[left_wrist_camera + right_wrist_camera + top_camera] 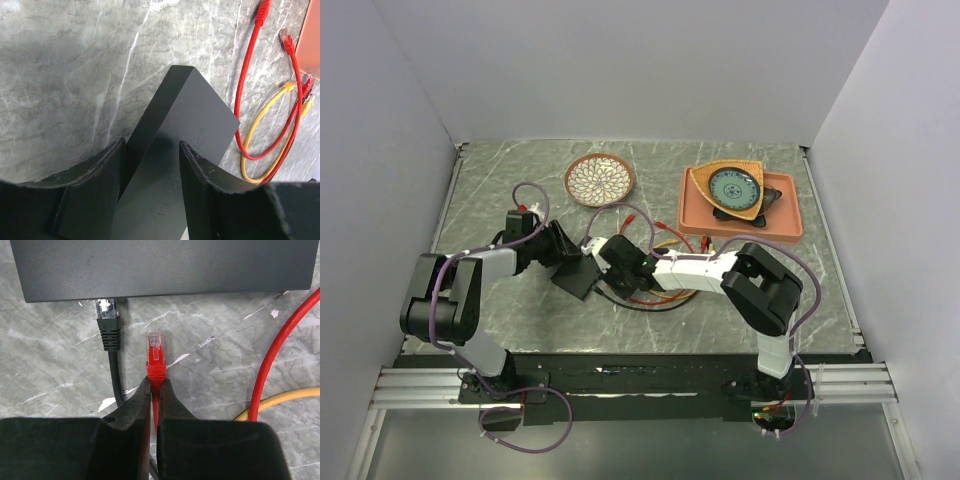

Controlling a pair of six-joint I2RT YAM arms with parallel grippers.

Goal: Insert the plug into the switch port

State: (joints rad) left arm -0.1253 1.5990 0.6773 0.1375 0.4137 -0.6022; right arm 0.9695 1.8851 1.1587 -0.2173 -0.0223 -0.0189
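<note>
The switch [185, 125], a flat matte-black box, is raised at a tilt off the marble table, with my left gripper [152, 150] shut on it, one finger on each side. In the top view it sits left of centre [578, 278] beside the left gripper [563, 258]. My right gripper [155, 382] is shut on the boot of the red plug [155, 352]. The plug's clear tip points at the switch's [165, 265] near edge, a short gap away. A black plug [107, 322] lies to its left, tip touching that edge.
Red cable [280, 350] and yellow cable [285, 400] loop on the table to the right of the switch. A patterned bowl [599, 179] stands at the back. An orange tray [792, 222] with dishes sits back right. White walls enclose the table.
</note>
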